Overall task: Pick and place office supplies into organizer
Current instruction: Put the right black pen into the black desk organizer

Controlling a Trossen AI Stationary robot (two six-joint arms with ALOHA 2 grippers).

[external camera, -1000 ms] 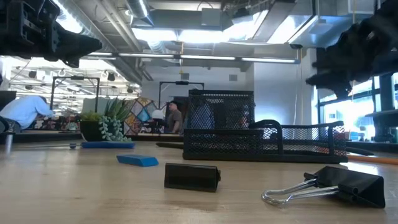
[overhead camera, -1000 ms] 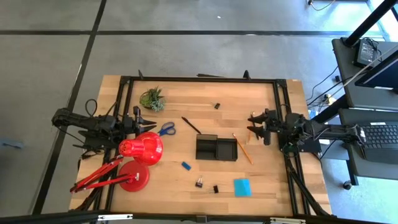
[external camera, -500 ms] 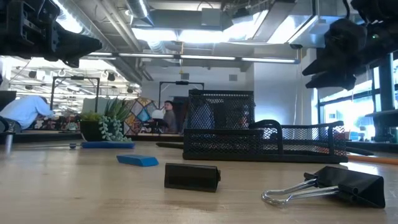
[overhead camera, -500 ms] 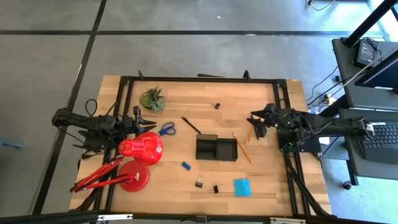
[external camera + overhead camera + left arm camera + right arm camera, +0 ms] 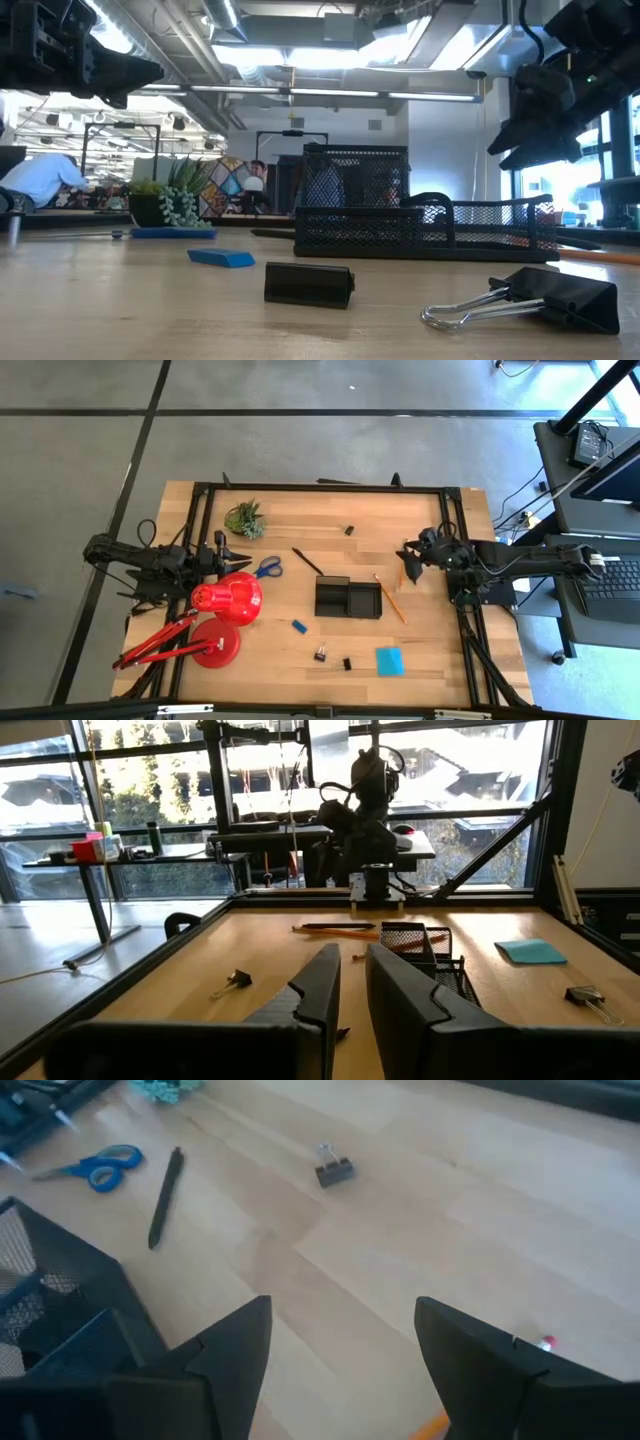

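Note:
The black mesh organizer (image 5: 348, 598) stands mid-table. Around it lie blue-handled scissors (image 5: 267, 567), a black pen (image 5: 307, 561), an orange pencil (image 5: 390, 598), a blue eraser (image 5: 298, 626), a cyan note pad (image 5: 389, 661) and black binder clips (image 5: 321, 653) (image 5: 346, 663) (image 5: 349, 530). My right gripper (image 5: 408, 555) hangs wide open above the table's right side near the pencil's far end, tipped down; its fingers (image 5: 343, 1350) hold nothing. My left gripper (image 5: 238, 550) waits level at the left edge, its fingers (image 5: 350, 990) a narrow gap apart and empty.
A red desk lamp (image 5: 225, 600) stands just in front of my left gripper, next to the scissors. A small green plant (image 5: 245, 518) sits at the far left. A black frame (image 5: 320, 487) borders the table. A black binder clip lies between the organizer and the far edge.
My right gripper has tipped its fingers downward toward the table and rolled a little, as its arm reached slightly out over the table's right side. It has stayed wide open. Nothing on the table has moved.

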